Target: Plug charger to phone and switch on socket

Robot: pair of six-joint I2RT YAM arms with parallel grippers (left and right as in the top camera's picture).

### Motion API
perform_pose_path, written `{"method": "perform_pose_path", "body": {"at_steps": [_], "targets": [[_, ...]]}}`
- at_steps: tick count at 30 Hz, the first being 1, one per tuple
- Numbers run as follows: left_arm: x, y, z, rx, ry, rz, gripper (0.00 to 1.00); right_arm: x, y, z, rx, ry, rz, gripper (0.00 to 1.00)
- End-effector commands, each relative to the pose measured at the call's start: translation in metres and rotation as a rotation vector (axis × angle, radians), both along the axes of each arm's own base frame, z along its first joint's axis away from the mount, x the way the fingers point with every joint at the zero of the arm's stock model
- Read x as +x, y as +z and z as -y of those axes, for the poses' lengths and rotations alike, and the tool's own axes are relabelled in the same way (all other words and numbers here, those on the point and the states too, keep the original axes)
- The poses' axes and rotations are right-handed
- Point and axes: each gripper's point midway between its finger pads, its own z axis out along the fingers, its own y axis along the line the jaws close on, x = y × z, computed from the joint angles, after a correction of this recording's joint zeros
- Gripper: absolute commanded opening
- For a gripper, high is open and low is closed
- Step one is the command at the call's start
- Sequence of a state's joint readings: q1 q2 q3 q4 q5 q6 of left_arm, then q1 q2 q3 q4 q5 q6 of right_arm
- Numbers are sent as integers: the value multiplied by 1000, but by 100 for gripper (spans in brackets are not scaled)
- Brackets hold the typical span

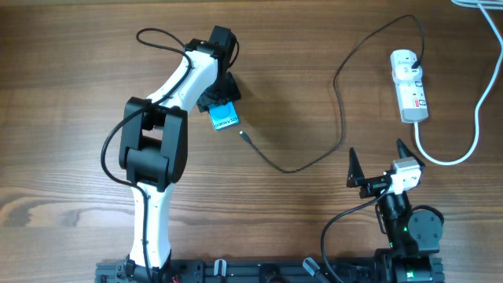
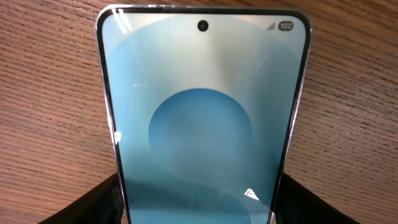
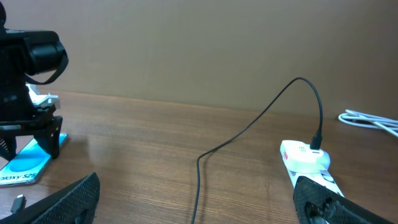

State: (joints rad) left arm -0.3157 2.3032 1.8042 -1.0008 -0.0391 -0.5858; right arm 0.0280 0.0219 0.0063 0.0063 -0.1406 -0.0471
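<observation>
The phone lies flat on the wooden table with its teal screen up. It fills the left wrist view. My left gripper sits over its far end, with a black finger against each long edge. The charger's black cable runs from the white plug in the socket, loops left and down, and ends in a small connector tip just right of the phone. My right gripper is open and empty, below and left of the socket. In the right wrist view its fingers frame the cable.
A thick white cord curves from the socket's near end to the right table edge. The right wrist view shows the socket close to my right finger, the phone far left and the connector tip beside it.
</observation>
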Motion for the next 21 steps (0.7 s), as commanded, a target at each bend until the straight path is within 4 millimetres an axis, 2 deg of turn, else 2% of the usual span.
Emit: {"method": "perform_pose_path", "body": {"at_steps": [1,10,15,21], "targets": [[3,21,3,-27,3,41,64,0,2,3,2,-14,9,100],[6,56,4,-48,3,106,64,0,2,3,2,-14,9,100],[8,97,6,-79,2,186,64,0,2,3,2,-14,9,100],[-3,155,10,-151,-8,273,64,0,1,3,-16,-17,10,100]]}}
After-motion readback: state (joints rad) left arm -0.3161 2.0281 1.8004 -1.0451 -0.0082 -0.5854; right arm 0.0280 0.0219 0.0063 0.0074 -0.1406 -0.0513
